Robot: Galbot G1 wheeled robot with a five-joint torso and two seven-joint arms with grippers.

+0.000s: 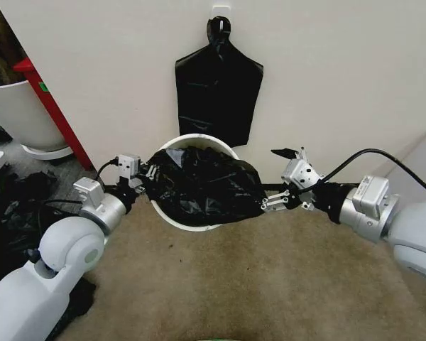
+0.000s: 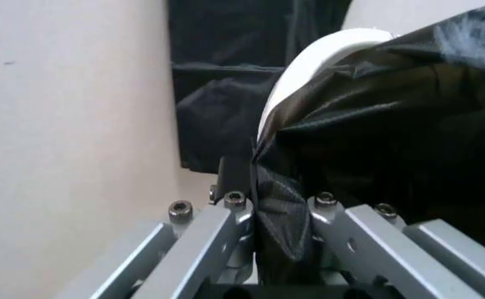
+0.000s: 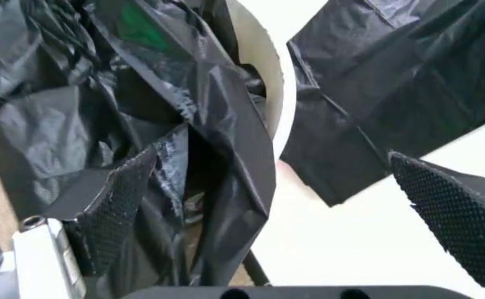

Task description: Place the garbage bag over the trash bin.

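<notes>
We see the garbage bag (image 1: 202,186) bunched over the trash bin (image 1: 195,142), which stands on the tan floor (image 1: 270,284) against the pale wall (image 1: 341,64). The black film covers the bin's front and both sides and sags into its mouth, while the back arc of the rolled rim is still bare and white. The bag's front edge hangs down over the bin's near wall, a strip of which shows below the film.

At the bag's left side the left gripper (image 1: 146,172) has its jaws clenched on a fold of the film; in the left wrist view that pinched fold (image 2: 279,230) runs up between the 2 metal fingers (image 2: 217,233) and over the bin's rim (image 2: 309,62).

At the bag's right side the right gripper (image 1: 282,177) sits just beside the bin with its jaws released and spread wide. In the right wrist view 1 textured pad (image 3: 117,208) lies against the crumpled film, and the other (image 3: 450,212) stands well apart in front of the wall, with nothing grasped between them.

On the wall above the bin hangs a flat black bag bundle (image 1: 219,89) from its knotted loop. To the left stand a big white tub (image 1: 21,114) and a red post (image 1: 53,106), with a heap of black bags (image 1: 14,206) on the floor there.
</notes>
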